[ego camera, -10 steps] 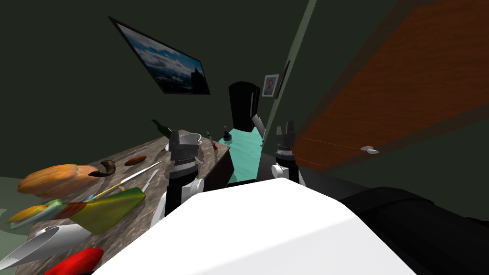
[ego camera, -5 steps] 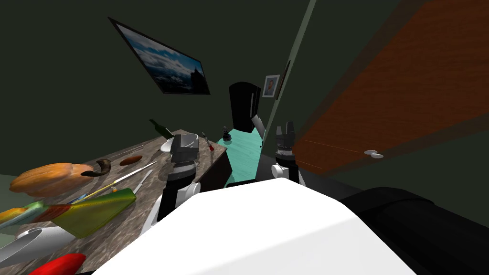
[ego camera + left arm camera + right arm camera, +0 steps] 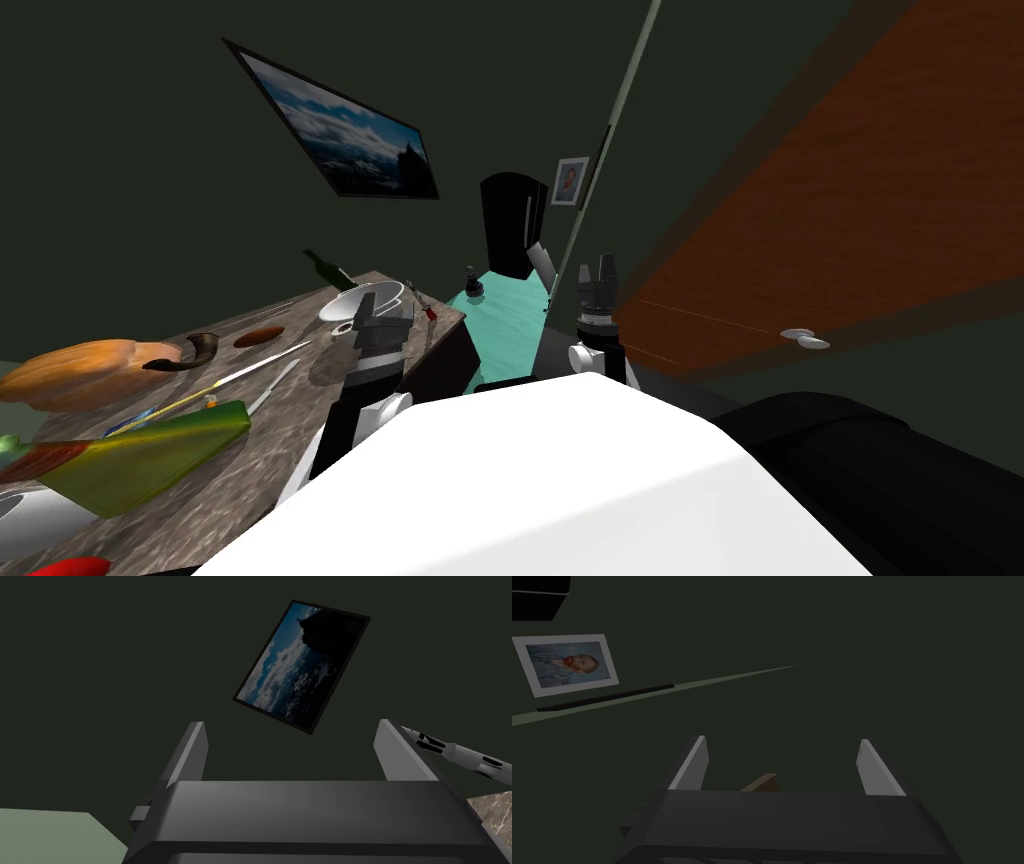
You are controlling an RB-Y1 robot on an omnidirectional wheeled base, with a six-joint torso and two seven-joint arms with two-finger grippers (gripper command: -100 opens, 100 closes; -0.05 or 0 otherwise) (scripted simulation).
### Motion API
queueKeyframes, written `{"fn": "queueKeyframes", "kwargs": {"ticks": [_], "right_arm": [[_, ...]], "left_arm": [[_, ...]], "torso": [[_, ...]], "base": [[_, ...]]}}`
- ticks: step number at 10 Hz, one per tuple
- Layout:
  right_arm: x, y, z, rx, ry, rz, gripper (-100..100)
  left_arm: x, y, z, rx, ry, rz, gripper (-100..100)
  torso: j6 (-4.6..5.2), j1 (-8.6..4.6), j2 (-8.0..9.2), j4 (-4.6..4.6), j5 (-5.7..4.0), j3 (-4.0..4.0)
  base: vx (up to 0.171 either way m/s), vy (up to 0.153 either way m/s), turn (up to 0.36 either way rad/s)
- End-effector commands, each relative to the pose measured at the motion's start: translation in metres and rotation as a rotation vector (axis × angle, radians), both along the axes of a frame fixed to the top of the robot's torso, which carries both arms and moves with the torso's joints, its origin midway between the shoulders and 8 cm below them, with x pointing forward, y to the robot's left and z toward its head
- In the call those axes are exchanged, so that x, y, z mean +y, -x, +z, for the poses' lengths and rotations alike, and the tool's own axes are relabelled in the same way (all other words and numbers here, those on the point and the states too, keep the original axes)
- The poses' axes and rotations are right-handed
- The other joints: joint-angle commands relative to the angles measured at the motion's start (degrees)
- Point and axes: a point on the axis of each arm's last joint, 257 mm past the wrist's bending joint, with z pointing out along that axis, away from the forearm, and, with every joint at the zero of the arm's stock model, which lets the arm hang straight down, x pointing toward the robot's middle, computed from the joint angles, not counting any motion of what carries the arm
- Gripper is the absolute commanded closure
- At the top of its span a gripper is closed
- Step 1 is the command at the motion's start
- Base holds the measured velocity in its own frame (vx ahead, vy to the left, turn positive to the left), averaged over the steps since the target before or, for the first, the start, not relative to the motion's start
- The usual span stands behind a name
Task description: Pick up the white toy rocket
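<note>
White toy rocket (image 3: 465, 754), slender with black markings, shows in the left wrist view just outside one finger of the left hand (image 3: 295, 726). Its nose is close to that fingertip, above a corner of the grey marbled bench (image 3: 492, 807); whether it rests on the bench cannot be told. The left hand is empty, its two fingers spread wide, and in the head view it hovers over the far part of the bench, just in front of a white bowl (image 3: 352, 300). Nearest on the bench, at the robot's left, are a red object (image 3: 62, 567), a white curved object (image 3: 22, 506) and a green-yellow wedge (image 3: 150, 452). Beyond those lie an orange squash (image 3: 80, 366) with a dark curved stem, a thin white rod (image 3: 262, 361) and a brown oval (image 3: 258, 337). A dark green bottle (image 3: 324, 265) sits at the far edge. The right hand (image 3: 597, 268), raised beside the chest near a brown door (image 3: 850, 190) with a silver handle (image 3: 805, 338), is empty with its fingers wide apart. Farther off, a teal floor (image 3: 505, 325) runs to a black area (image 3: 510, 235), and a framed sky picture (image 3: 335, 125) hangs on the dark wall.
</note>
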Motion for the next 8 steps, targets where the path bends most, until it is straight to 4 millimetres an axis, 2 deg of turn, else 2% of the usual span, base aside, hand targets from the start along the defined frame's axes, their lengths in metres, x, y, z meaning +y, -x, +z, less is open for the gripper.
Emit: {"fn": "queueKeyframes", "kwargs": {"ticks": [1,4,5,7,8], "right_arm": [[0.000,0.000,0.000,0.000,0.000,0.000,0],[0.000,0.000,0.000,0.000,0.000,0.000,0],[0.000,0.000,0.000,0.000,0.000,0.000,0],[0.000,0.000,0.000,0.000,0.000,0.000,0],[0.000,0.000,0.000,0.000,0.000,0.000,0]], "left_arm": [[0.012,0.001,-0.015,0.037,0.060,-0.001,-100],[0.036,0.005,-0.041,0.095,0.184,0.006,-100],[0.037,0.005,-0.041,0.094,0.193,0.005,-100],[0.054,0.008,-0.059,0.123,0.288,0.013,-100],[0.055,0.009,-0.059,0.122,0.295,0.012,-100]], "torso": [[0.00,0.00,0.00,0.00,0.00,0.00],[0.00,0.02,-0.10,-0.02,0.00,-0.05],[0.00,0.10,-0.22,-0.05,0.01,-0.13],[0.00,0.37,-0.01,0.00,0.08,-0.01],[0.00,0.23,-0.07,-0.01,0.05,-0.04]], "base": [[0.063,-0.159,0.095],[0.112,-0.162,0.095],[0.082,-0.098,0.036],[0.082,-0.102,0.098],[0.074,-0.097,0.036]]}}
